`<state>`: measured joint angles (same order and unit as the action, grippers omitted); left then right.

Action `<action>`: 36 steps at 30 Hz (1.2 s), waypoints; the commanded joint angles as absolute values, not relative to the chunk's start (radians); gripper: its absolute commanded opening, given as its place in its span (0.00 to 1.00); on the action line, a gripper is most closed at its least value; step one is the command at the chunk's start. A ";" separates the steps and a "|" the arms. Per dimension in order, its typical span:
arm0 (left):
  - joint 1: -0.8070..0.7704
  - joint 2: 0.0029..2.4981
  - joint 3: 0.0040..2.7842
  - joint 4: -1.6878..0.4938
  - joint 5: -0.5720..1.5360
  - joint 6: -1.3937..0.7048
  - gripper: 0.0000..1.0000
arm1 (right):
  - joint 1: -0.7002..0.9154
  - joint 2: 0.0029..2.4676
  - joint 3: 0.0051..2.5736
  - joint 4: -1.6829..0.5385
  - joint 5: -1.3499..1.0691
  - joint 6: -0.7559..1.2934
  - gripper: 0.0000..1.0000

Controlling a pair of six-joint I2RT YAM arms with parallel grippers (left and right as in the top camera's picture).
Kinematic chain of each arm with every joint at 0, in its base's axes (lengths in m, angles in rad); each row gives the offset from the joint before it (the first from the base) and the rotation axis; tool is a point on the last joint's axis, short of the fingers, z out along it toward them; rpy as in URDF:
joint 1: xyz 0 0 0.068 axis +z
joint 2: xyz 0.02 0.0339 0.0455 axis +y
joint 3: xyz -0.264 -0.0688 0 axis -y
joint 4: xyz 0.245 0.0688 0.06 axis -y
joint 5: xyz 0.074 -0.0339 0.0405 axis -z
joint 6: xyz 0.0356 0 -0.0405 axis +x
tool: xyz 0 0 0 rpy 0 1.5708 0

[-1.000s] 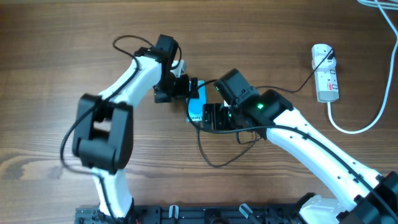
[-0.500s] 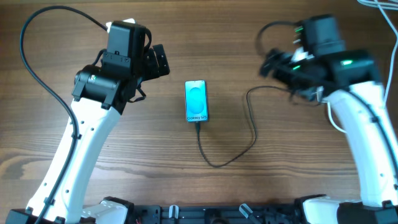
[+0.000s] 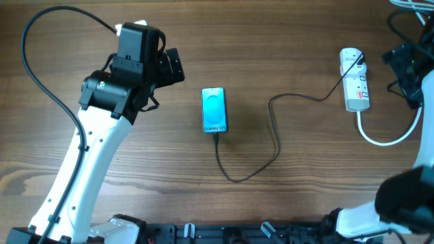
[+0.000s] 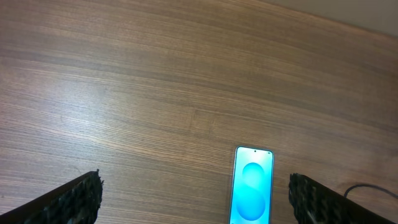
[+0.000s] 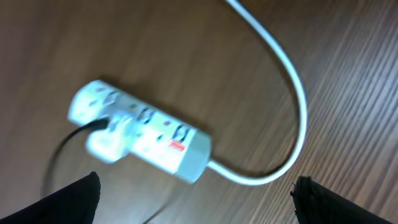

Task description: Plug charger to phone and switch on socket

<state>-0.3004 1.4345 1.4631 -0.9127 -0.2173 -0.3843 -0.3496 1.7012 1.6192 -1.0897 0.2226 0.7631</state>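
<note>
The phone (image 3: 213, 110) lies flat mid-table with its teal screen lit, and shows in the left wrist view as phone (image 4: 253, 185) too. The charger (image 3: 274, 135), a thin black cable, meets the phone's near end, loops right and runs up to the socket (image 3: 354, 81). My left gripper (image 3: 175, 66) hovers up-left of the phone, open and empty, with its fingers (image 4: 68, 200) wide apart. My right gripper (image 3: 405, 68) hangs open just right of the socket. The right wrist view is blurred and shows the white socket (image 5: 140, 127) below open jaws.
A thick white cord (image 3: 390, 139) curves from the socket's near end toward the table's right edge; the same white cord (image 5: 292, 106) shows in the right wrist view. The left arm's black wire (image 3: 41, 41) arcs over the far-left table.
Both grippers were crowded at the phone a second ago. The left one has drawn back up-left and stopped. The right arm has swung far right to the socket and still blurs.
</note>
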 commanded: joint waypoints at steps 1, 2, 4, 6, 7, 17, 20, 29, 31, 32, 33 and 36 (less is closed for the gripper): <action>-0.299 1.441 1.460 -0.910 -0.237 -0.401 1.00 | -0.378 1.815 1.628 -1.024 0.268 0.652 1.00; -0.299 1.441 1.460 -0.910 -0.237 -0.401 1.00 | -0.381 1.840 1.628 -1.001 0.255 0.617 1.00; -0.299 1.441 1.460 -0.910 -0.237 -0.401 1.00 | -0.382 1.890 1.628 -0.955 0.189 0.530 1.00; -0.299 1.441 1.460 -0.910 -0.237 -0.401 1.00 | -0.382 1.932 1.628 -0.926 0.151 0.479 1.00; -0.299 1.441 1.460 -0.910 -0.237 -0.401 1.00 | -0.382 1.958 1.628 -0.914 0.152 0.474 1.00; -0.299 1.441 1.460 -0.910 -0.237 -0.401 1.00 | -0.404 2.089 1.628 -0.838 0.094 0.336 1.00; -0.299 1.441 1.460 -0.910 -0.237 -0.401 1.00 | -0.419 2.106 1.628 -0.834 0.083 0.343 1.00; -0.299 1.441 1.460 -0.910 -0.237 -0.401 1.00 | -0.438 2.159 1.628 -0.807 -0.003 0.277 1.00; -0.299 1.441 1.460 -0.910 -0.237 -0.401 1.00 | -0.438 2.159 1.628 -0.799 -0.003 0.277 1.00; -0.299 1.441 1.460 -0.910 -0.237 -0.401 1.00 | -0.438 2.159 1.628 -0.797 -0.003 0.277 1.00; -0.299 1.441 1.460 -0.910 -0.237 -0.401 1.00 | -0.438 2.159 1.628 -0.798 -0.003 0.277 1.00; -0.299 1.441 1.460 -0.910 -0.237 -0.401 1.00 | -0.438 2.162 1.628 -0.796 -0.002 0.291 1.00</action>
<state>-0.3004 1.4345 1.4631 -0.9131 -0.2199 -0.3843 -0.4347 2.1395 1.6192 -0.8021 0.0158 0.2893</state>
